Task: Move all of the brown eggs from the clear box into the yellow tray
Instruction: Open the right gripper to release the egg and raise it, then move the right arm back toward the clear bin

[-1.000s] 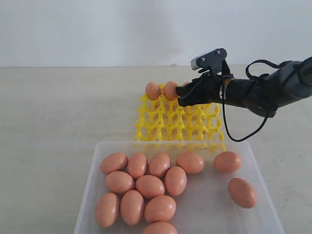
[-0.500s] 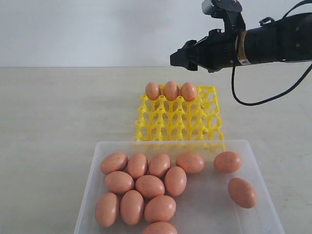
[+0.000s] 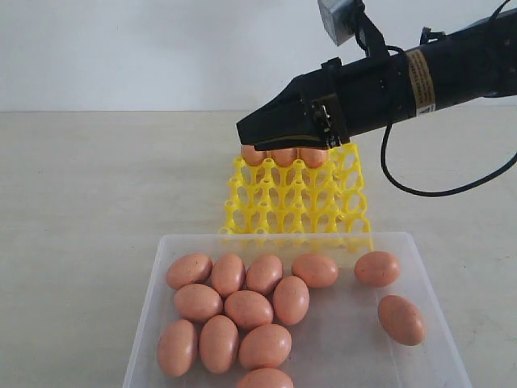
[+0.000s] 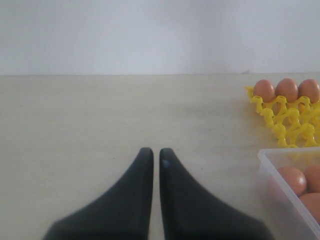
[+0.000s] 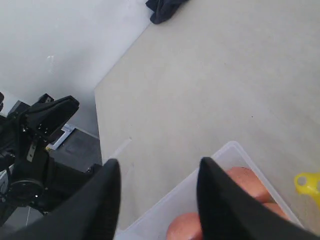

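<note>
The smooth, oval, orange-brown eggs (image 3: pixel 248 309) look light, thin-shelled and slick. Being rounded, they would likely roll or squirt out of a hard pinch, so a gentle hold across the short middle, 1 finger on each side, seems safest. The large shallow translucent plastic box (image 3: pixel 283 236) sits nearest and holds 13 of them: 11 crowded together on its left side and 2 lying apart on its right, which look easiest to reach. Just beyond it, the bright yellow lattice egg tray (image 3: pixel 295 202) carries 3 eggs on end in its far row, and its other cups show empty. The black right gripper (image 5: pixel 159 164) hangs over that far row with its fingers spread and nothing between them. The black left gripper (image 4: pixel 152 151), off to the left over the bare pale table (image 3: pixel 97 202), has its fingers almost touching and grasps nothing
</note>
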{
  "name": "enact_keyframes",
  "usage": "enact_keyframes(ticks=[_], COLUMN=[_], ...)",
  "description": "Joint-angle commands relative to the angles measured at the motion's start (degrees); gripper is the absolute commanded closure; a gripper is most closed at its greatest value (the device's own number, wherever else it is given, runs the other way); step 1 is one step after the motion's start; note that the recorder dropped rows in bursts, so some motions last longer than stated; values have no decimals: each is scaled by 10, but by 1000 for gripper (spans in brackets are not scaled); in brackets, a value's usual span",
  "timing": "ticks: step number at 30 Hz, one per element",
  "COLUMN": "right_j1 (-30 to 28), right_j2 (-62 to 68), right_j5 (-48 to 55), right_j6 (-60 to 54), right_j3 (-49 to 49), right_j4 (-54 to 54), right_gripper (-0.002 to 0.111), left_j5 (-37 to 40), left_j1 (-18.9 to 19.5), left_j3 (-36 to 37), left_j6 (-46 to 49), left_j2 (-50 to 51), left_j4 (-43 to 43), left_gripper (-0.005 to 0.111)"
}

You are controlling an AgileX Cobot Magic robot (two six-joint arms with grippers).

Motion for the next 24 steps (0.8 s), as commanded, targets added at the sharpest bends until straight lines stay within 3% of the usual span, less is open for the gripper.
enact_keyframes(ticks=[1, 8, 14, 24], right_j1=[-2, -2, -2, -2], right_j2=[-6, -34, -143, -305], right_j5=[38, 190, 339, 449], right_j6=[-2, 14, 10, -157], right_j3=[2, 2, 2, 2], right_j4=[1, 1, 1, 1], right_gripper=[109, 109, 109, 109], left_j5=[-1, -1, -1, -1], left_j1=[-5, -5, -5, -5], left_j3=[2, 2, 2, 2], left_j6=[1, 1, 1, 1], left_j2=[-1, -1, -1, -1], left_j4=[-1, -1, -1, -1], left_gripper=[103, 103, 103, 103])
